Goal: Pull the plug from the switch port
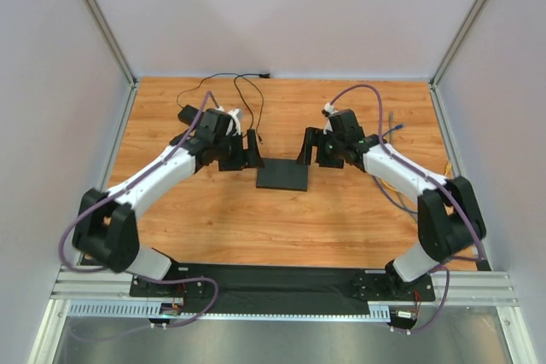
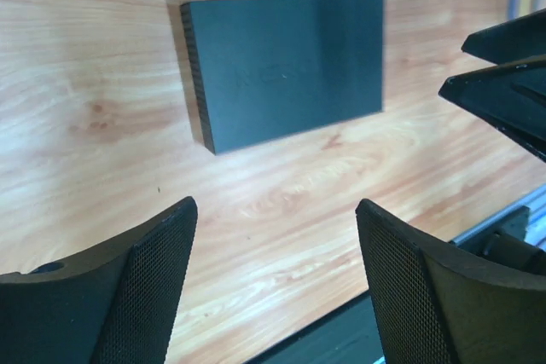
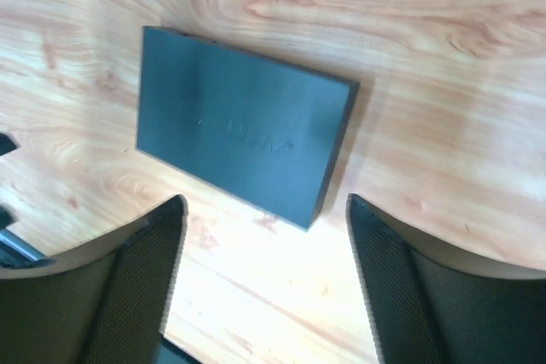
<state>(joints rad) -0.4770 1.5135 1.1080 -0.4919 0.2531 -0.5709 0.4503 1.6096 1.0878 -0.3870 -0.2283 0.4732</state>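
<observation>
The switch [image 1: 283, 176] is a flat matte-black box lying on the wooden table between the two arms. It shows in the left wrist view [image 2: 286, 66] and in the right wrist view [image 3: 243, 134]. I see no plug or cable in it from these views; its port edge is hidden. My left gripper [image 1: 252, 149] hangs just left of the switch, open and empty [image 2: 275, 279]. My right gripper [image 1: 309, 147] hangs just right of it, open and empty [image 3: 264, 283]. The right gripper's fingers [image 2: 503, 83] show at the right edge of the left wrist view.
Thin black cables [image 1: 230, 91] run from the back wall to a small black adapter [image 1: 189, 114] at the back left. Blue and yellow cables [image 1: 401, 155] lie at the right side. Grey walls enclose the table on three sides.
</observation>
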